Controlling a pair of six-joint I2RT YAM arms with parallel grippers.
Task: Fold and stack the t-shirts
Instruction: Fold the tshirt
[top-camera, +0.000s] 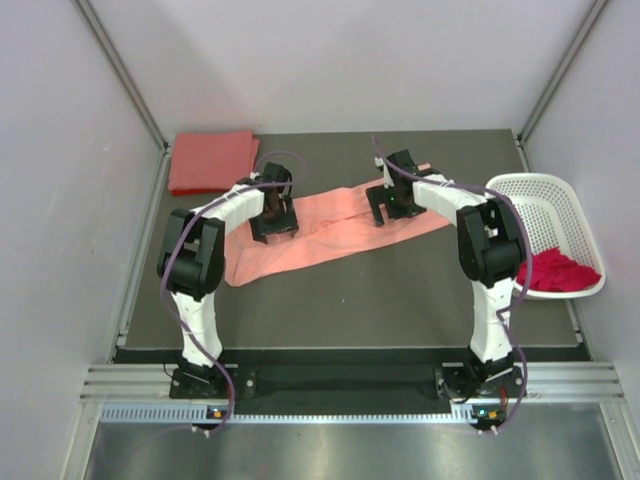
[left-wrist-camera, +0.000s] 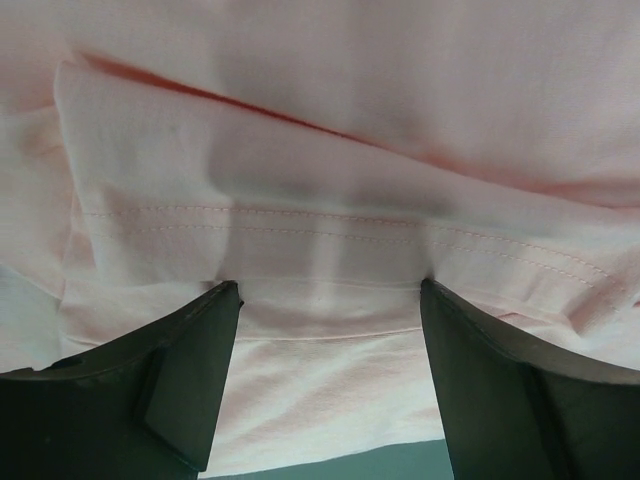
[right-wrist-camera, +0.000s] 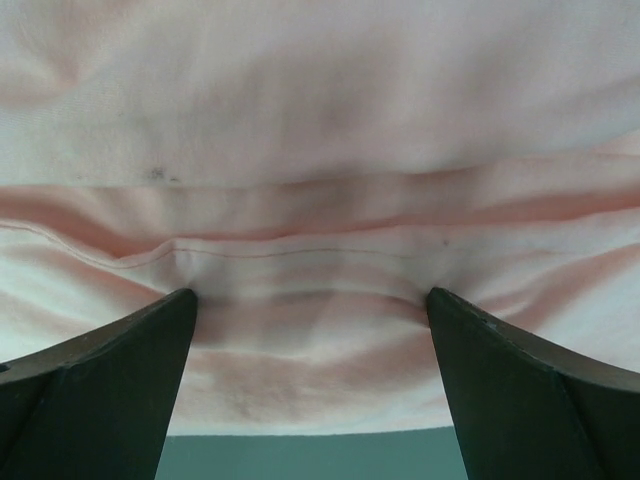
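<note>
The light salmon-pink t-shirt (top-camera: 330, 232) lies on the dark table as a long folded strip running from front left to back right. My left gripper (top-camera: 272, 215) is down on its left part, and my right gripper (top-camera: 385, 205) on its right part. In the left wrist view the gripper (left-wrist-camera: 330, 290) is open, its fingers (left-wrist-camera: 190, 370) wide apart with a hemmed edge of the pink cloth (left-wrist-camera: 330, 200) between the tips. In the right wrist view the gripper (right-wrist-camera: 310, 295) is also open over a hemmed fold (right-wrist-camera: 320, 180). The coral-red t-shirt (top-camera: 210, 160) lies folded at the back left. The magenta-red t-shirt (top-camera: 555, 270) lies crumpled in the basket.
A white perforated plastic basket (top-camera: 545, 195) stands at the table's right edge, partly overhanging it. Grey walls close in the left, back and right sides. The dark table surface (top-camera: 380, 300) shows bare in front of the pink strip.
</note>
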